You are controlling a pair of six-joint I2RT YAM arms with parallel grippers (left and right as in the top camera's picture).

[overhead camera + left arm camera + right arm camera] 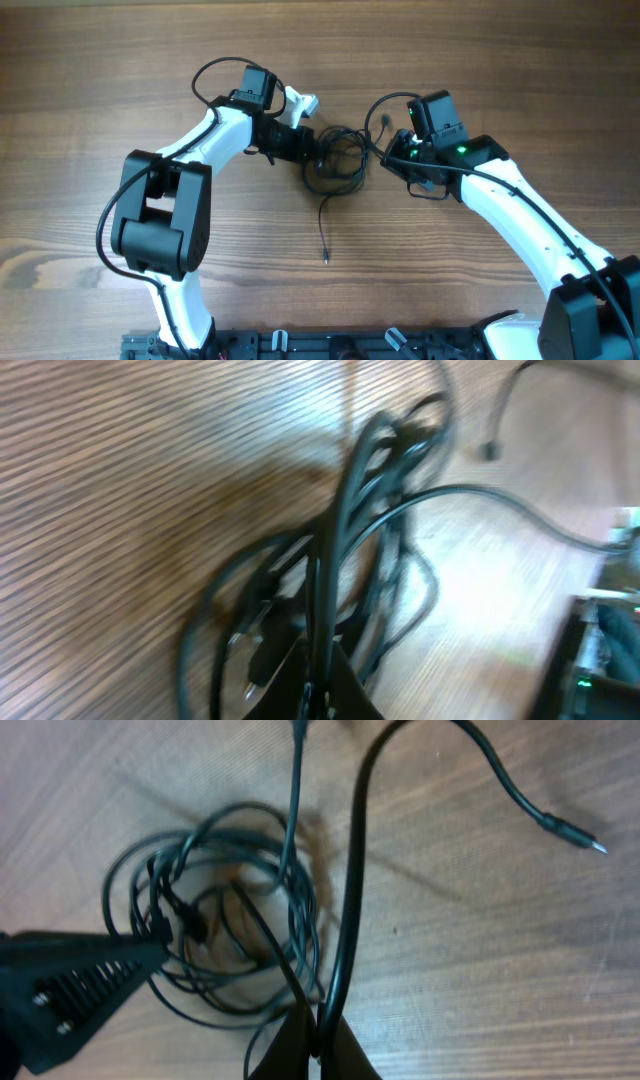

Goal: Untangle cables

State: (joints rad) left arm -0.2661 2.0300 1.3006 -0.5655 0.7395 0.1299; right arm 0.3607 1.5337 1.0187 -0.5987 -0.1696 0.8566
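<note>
The cables (338, 160) are thin black cords tangled in loose loops at the table's middle, with one plug end trailing toward the front (326, 258). My left gripper (305, 140) is at the bundle's left edge, shut on several strands of the cables (330, 550) that run up from between its fingers (318, 690). My right gripper (392, 152) is at the bundle's right edge, shut on a cable strand (350, 880) rising from its fingertips (318, 1045). The looped bundle (220, 910) lies just beyond them, and a free plug end (575, 835) lies at the right.
The wooden table (100, 80) spreads on all sides. The left gripper's black finger (70, 975) shows in the right wrist view at the bundle's left. The arms' own thicker black wires (215, 70) loop near each wrist. A black rail (300, 345) runs along the front edge.
</note>
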